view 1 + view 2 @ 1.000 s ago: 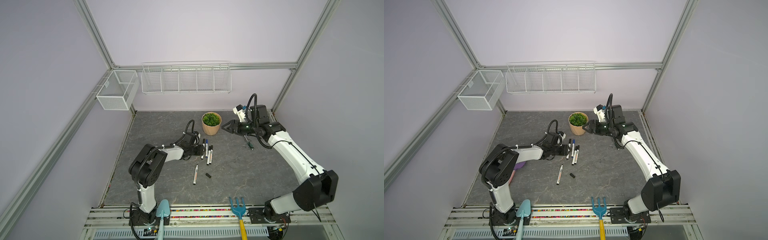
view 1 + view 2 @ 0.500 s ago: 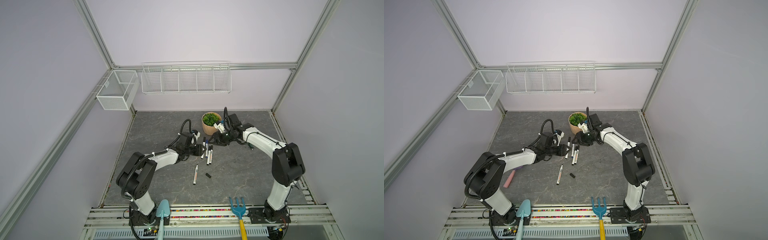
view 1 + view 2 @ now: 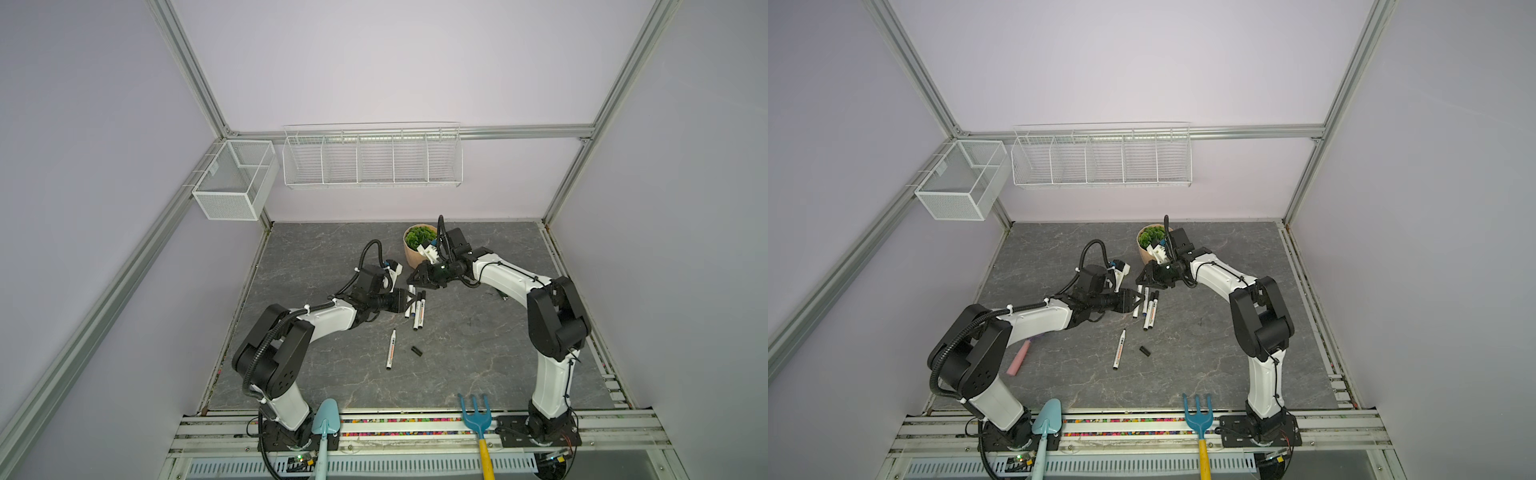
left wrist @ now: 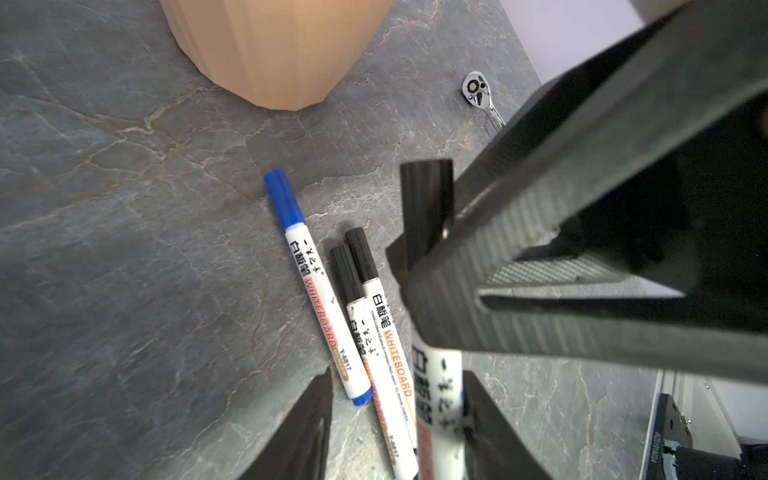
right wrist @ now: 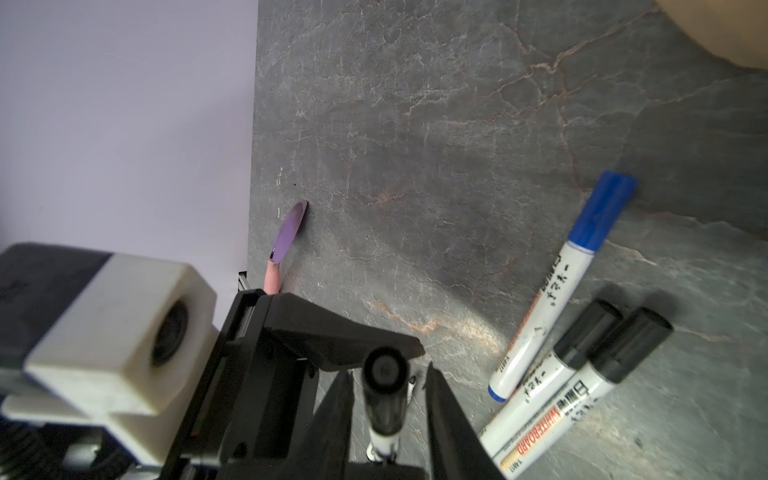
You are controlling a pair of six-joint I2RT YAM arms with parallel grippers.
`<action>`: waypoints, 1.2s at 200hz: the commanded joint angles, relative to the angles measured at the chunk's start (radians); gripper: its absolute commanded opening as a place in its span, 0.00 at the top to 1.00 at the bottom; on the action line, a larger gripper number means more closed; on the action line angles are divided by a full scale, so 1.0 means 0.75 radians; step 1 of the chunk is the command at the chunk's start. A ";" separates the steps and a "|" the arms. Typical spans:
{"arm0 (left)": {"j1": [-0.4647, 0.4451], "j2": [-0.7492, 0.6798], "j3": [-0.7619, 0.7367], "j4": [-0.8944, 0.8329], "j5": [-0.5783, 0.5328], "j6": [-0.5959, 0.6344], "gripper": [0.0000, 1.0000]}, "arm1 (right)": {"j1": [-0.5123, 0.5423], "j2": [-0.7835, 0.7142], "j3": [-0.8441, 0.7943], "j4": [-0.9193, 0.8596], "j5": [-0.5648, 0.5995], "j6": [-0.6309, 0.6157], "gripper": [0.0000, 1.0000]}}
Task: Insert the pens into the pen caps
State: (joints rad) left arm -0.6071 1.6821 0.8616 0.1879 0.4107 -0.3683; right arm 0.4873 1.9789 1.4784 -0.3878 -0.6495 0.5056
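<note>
Left jaws grip a black-capped pen [image 4: 438,390] near the plant pot [image 3: 412,257]. Right jaws straddle its cap [image 5: 385,370], narrow gaps either side.

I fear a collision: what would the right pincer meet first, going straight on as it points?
The black cap of the pen that the left pincer holds, probably; it sits inside the right pincer.

The grey, stone-patterned worktop [image 3: 478,332] carries a tan plant pot [image 3: 415,255] at the back, three capped pens [image 4: 357,328] (one blue, two black) near it, an uncapped pen [image 3: 391,349] beside a loose black cap [image 3: 417,351], a ratchet [image 4: 476,89], and a pink-handled tool [image 3: 1018,358].
</note>
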 commanded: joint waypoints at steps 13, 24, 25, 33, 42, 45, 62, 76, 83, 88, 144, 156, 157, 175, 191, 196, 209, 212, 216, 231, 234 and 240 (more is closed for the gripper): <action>-0.001 -0.068 -0.030 0.076 0.031 -0.018 0.52 | 0.008 0.032 0.003 0.072 -0.054 0.059 0.79; -0.001 -0.081 -0.036 0.079 0.044 -0.011 0.52 | 0.009 0.031 -0.001 0.068 -0.039 0.057 0.82; -0.002 -0.082 -0.036 0.079 0.047 -0.010 0.52 | 0.009 0.031 -0.003 0.068 -0.036 0.056 0.82; 0.000 -0.094 -0.045 0.088 0.069 -0.005 0.51 | 0.007 0.030 -0.009 0.063 -0.017 0.056 0.84; -0.003 -0.109 -0.057 0.101 0.099 0.000 0.50 | 0.006 0.031 -0.012 0.052 0.005 0.052 0.84; -0.003 -0.115 -0.060 0.103 0.110 0.000 0.50 | 0.006 0.031 -0.012 0.049 0.011 0.050 0.85; -0.003 -0.153 -0.077 0.073 0.144 0.003 0.48 | -0.004 0.023 -0.017 0.037 0.041 0.043 0.85; -0.003 -0.191 -0.094 0.004 0.143 0.008 0.47 | -0.011 0.010 -0.024 0.004 0.064 0.028 0.86; -0.004 -0.214 -0.107 -0.044 0.124 0.012 0.47 | -0.019 0.000 -0.033 -0.010 0.073 0.022 0.86; -0.004 -0.231 -0.119 -0.083 0.102 0.018 0.47 | -0.023 -0.007 -0.042 -0.021 0.078 0.018 0.86; -0.107 -0.446 -0.200 -0.595 -0.307 0.087 0.46 | -0.071 -0.056 -0.168 -0.147 0.158 -0.045 0.85; -0.156 -0.465 -0.193 -0.688 -0.373 0.076 0.46 | -0.078 -0.043 -0.177 -0.166 0.185 -0.062 0.85; -0.160 -0.466 -0.193 -0.694 -0.379 0.075 0.46 | -0.077 -0.042 -0.178 -0.168 0.187 -0.063 0.85; -0.215 -0.474 -0.191 -0.778 -0.428 0.035 0.46 | -0.087 -0.017 -0.196 -0.172 0.220 -0.067 0.84; -0.237 -0.468 -0.193 -0.823 -0.466 -0.011 0.46 | -0.095 0.021 -0.198 -0.155 0.232 -0.050 0.84; -0.240 -0.464 -0.192 -0.834 -0.473 -0.025 0.46 | -0.095 0.032 -0.196 -0.144 0.232 -0.043 0.83; -0.247 -0.444 -0.181 -0.868 -0.485 -0.045 0.45 | -0.097 0.059 -0.187 -0.110 0.238 -0.019 0.82; -0.249 -0.435 -0.178 -0.876 -0.484 -0.045 0.45 | -0.097 0.063 -0.182 -0.103 0.238 -0.013 0.82; -0.251 -0.425 -0.171 -0.886 -0.485 -0.047 0.45 | -0.098 0.069 -0.179 -0.095 0.241 -0.008 0.81; -0.271 -0.375 -0.137 -0.934 -0.495 -0.041 0.44 | -0.098 0.073 -0.160 -0.065 0.259 0.018 0.75; -0.275 -0.362 -0.129 -0.944 -0.495 -0.040 0.44 | -0.098 0.072 -0.158 -0.061 0.265 0.021 0.74; -0.285 -0.336 -0.114 -0.960 -0.493 -0.035 0.44 | -0.097 0.070 -0.151 -0.054 0.271 0.027 0.71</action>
State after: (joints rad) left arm -0.7971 1.3685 0.7269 -0.4328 0.0776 -0.3779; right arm 0.4194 2.0159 1.3453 -0.4660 -0.4774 0.5003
